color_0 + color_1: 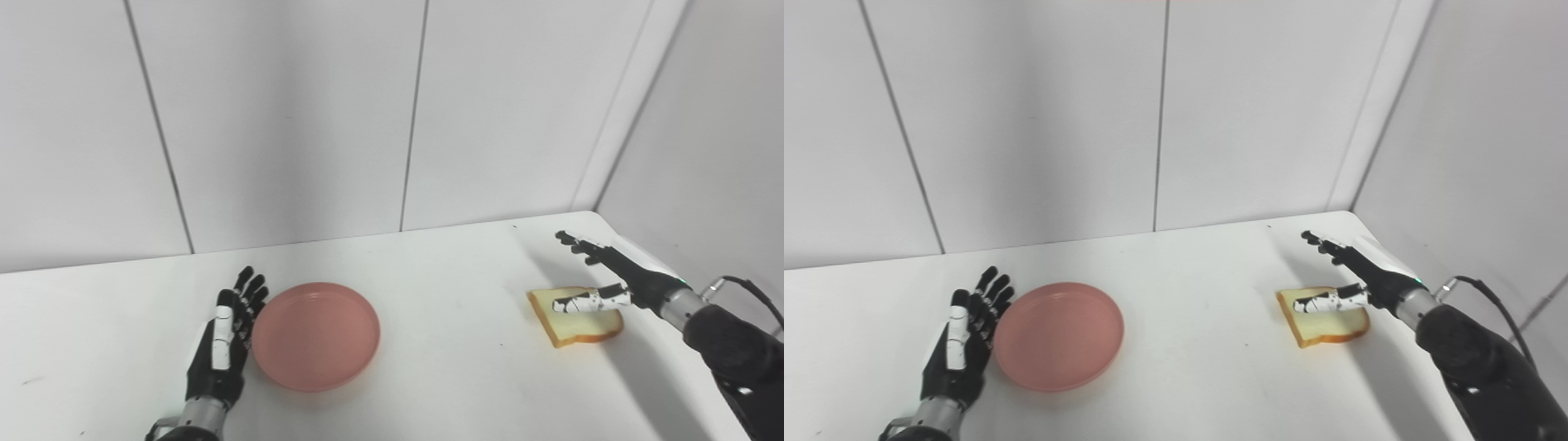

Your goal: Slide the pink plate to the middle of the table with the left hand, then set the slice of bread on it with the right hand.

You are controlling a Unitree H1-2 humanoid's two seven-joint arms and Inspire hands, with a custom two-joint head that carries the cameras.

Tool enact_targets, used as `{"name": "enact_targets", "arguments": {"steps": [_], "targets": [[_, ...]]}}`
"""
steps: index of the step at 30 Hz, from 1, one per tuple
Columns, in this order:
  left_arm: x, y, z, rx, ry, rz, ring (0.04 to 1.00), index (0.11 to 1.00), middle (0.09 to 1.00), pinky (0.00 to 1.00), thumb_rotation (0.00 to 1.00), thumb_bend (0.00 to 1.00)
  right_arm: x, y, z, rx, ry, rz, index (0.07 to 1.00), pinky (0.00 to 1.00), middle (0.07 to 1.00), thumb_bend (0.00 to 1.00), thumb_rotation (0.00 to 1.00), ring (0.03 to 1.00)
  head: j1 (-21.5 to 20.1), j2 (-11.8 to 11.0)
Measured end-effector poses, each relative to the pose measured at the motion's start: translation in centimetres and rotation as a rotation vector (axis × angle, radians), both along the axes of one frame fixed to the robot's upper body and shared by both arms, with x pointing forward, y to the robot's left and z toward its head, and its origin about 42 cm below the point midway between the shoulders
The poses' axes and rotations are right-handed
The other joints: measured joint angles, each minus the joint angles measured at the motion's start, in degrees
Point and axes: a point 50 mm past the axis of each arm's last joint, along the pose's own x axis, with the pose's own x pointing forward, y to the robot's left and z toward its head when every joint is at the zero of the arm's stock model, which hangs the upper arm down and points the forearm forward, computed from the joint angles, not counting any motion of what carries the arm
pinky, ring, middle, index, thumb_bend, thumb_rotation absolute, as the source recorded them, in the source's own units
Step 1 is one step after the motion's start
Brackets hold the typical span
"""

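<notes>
— How is your left hand [223, 343] posed?
— Upright on edge, fingers spread, empty, touching the pink plate [316, 335] left of the counter's [441, 343] middle.
— Your right hand [603, 278]?
— Splayed and empty above the slice of bread [576, 321], thumb across it.

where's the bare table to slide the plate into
Bare table runs between the pink plate and the bread slice, back to the wall. It is crowded at the plate's left rim, beside the left hand, and around the bread under the right hand.
</notes>
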Motion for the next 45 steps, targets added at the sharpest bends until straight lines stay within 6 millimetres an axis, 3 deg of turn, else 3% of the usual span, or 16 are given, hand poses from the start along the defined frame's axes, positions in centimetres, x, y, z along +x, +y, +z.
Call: {"name": "enact_targets", "arguments": {"steps": [4,10,14,19,25,34,45], "targets": [[0.1,0.2,0.1,-0.002,-0.014,-0.002,0.945,0.938,0.949,0.95,1.00,0.79,0.1,-0.6,0.6,-0.044,-0.022,-0.027,0.932,0.88,0.932,0.89,0.40,0.923,-1.58,0.26],[0.4,0.9,0.1,0.001,-0.029,0.005,0.951,0.937,0.959,0.95,0.98,0.80,-0.3,-1.7,1.9,-0.130,-0.038,-0.060,0.951,0.82,0.953,0.95,0.38,0.923,-5.63,0.53],[0.6,1.5,0.1,-0.002,-0.037,-0.001,0.954,0.939,0.961,0.97,0.98,0.81,-0.6,-2.3,2.2,-0.185,-0.028,-0.077,0.988,0.93,0.979,1.00,0.46,0.969,-6.59,0.97],[1.4,2.0,0.0,-0.003,-0.033,-0.013,0.945,0.923,0.948,0.96,0.98,0.82,-0.8,-2.7,2.7,-0.211,0.056,-0.065,0.993,0.93,0.989,1.00,0.39,0.986,-7.21,1.14],[1.1,2.5,0.3,0.001,-0.052,-0.007,0.935,0.908,0.934,0.96,0.97,0.83,-0.2,-1.5,3.1,-0.273,0.147,-0.039,0.987,0.98,0.982,1.00,0.32,0.970,-7.73,1.58],[0.5,2.7,0.5,-0.002,-0.042,-0.005,0.932,0.912,0.937,0.95,0.97,0.84,1.1,0.0,2.0,-0.353,0.237,0.010,1.000,1.00,0.992,0.96,0.21,0.990,-7.74,1.41],[0.5,2.6,0.5,0.017,-0.040,-0.001,0.946,0.925,0.948,0.97,0.98,0.83,2.5,0.3,0.9,-0.433,0.308,0.049,1.000,1.00,0.984,0.98,0.21,0.994,-6.42,1.49]]}}
